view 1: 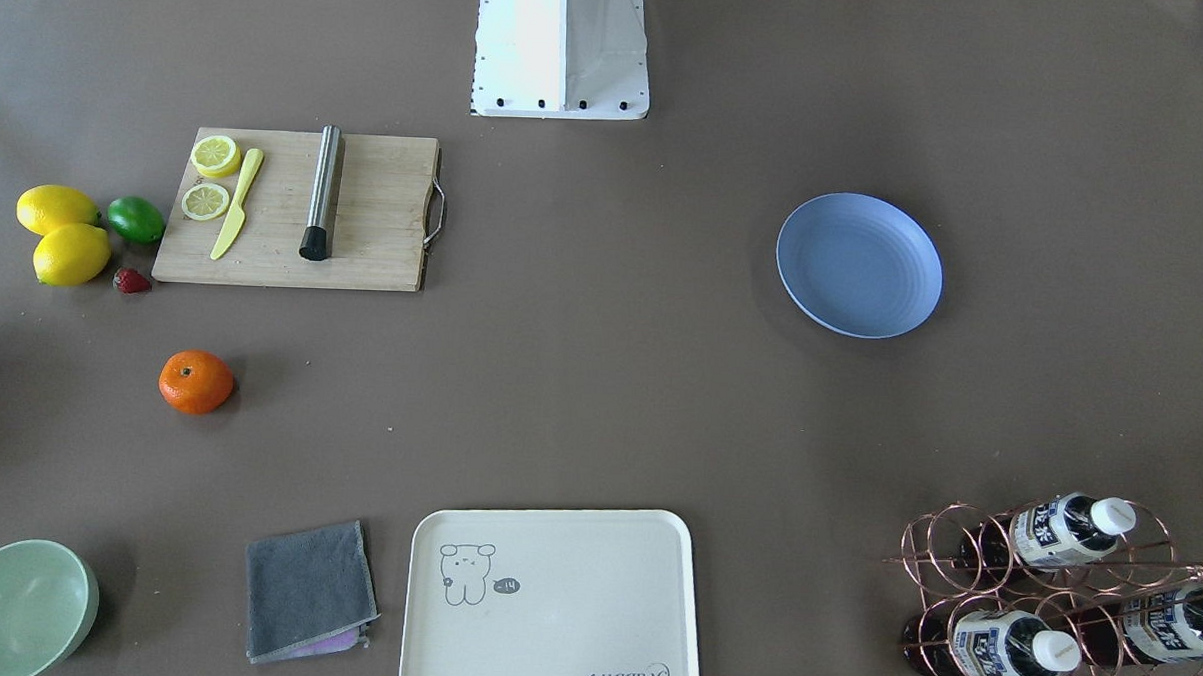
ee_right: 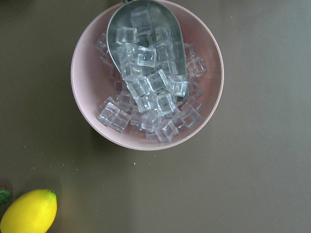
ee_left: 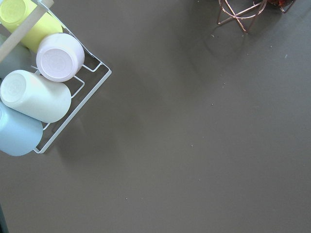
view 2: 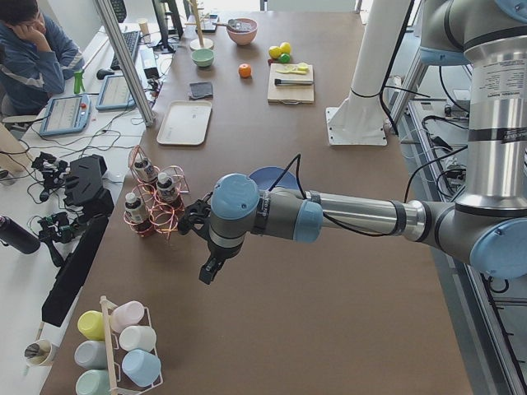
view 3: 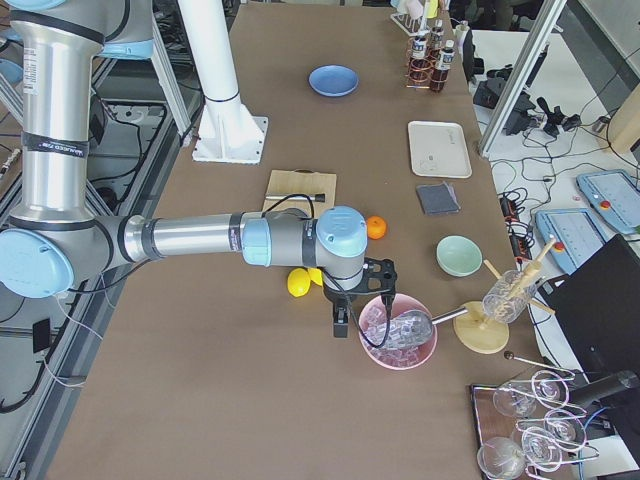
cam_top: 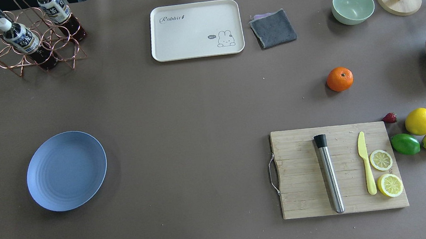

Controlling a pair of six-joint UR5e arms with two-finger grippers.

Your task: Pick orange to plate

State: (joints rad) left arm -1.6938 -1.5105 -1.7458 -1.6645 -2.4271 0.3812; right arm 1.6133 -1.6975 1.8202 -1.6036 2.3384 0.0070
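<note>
The orange (cam_top: 339, 79) lies alone on the brown table, between the cutting board and the green bowl; it also shows as the orange (view 1: 196, 382) in the front-facing view. The light-blue plate (cam_top: 66, 170) sits bare on the opposite half of the table, far from the fruit. My left gripper (view 2: 211, 267) hangs over the table's left end, near the bottle rack. Over the pink ice bowl at the other end hovers my right gripper (view 3: 341, 322). Both show only in the side views, and they are open.
A wooden cutting board (cam_top: 339, 169) carries a steel muddler, a yellow knife and lemon slices. Two lemons (cam_top: 419, 121), a lime (cam_top: 405, 144) and a strawberry lie beside it. A cream tray (cam_top: 196, 30), grey cloth (cam_top: 273, 28), green bowl (cam_top: 352, 5), bottle rack (cam_top: 30, 36) and ice bowl (ee_right: 146, 73) line the edges.
</note>
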